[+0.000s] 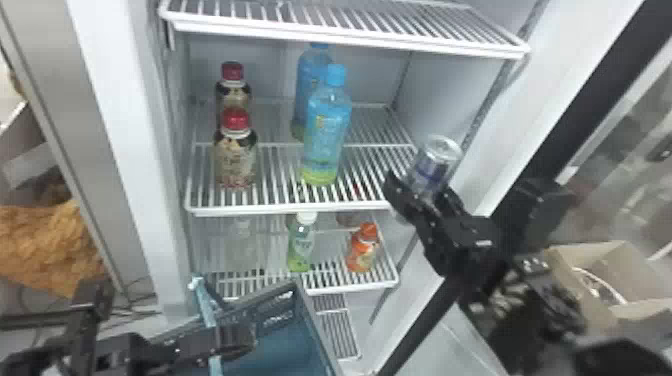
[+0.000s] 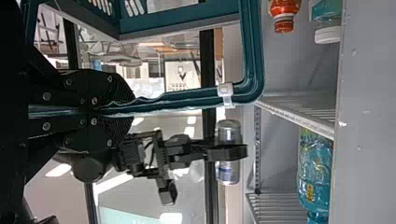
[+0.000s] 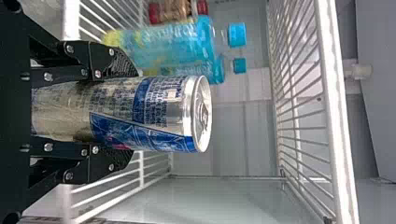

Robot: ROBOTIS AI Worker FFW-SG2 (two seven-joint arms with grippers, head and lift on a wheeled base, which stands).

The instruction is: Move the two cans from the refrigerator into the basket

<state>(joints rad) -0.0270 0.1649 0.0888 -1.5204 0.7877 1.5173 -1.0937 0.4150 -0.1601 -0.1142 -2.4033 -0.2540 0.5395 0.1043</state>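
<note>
Note slim silver-and-blue metal can, lid up, near right side of opening of white refrigerator, grasped in black two-fingered right claw. Expect a fair weight for the size (if full; cannot tell by eye), stiff at both ends, thinner and dentable at mid-wall, slippery if damp. Best taken around lower body, as now, with lid end free; squeeze firmly, not hard. Read right arm as slanting in from the right edge of the head view, at an angle up toward the shelves. Find black left claw clenched on rim of teal plastic basket, low before the refrigerator, with arm reaching in low from the left. Next, probably lower the can across to the basket; watch for knocking the rim.
</note>
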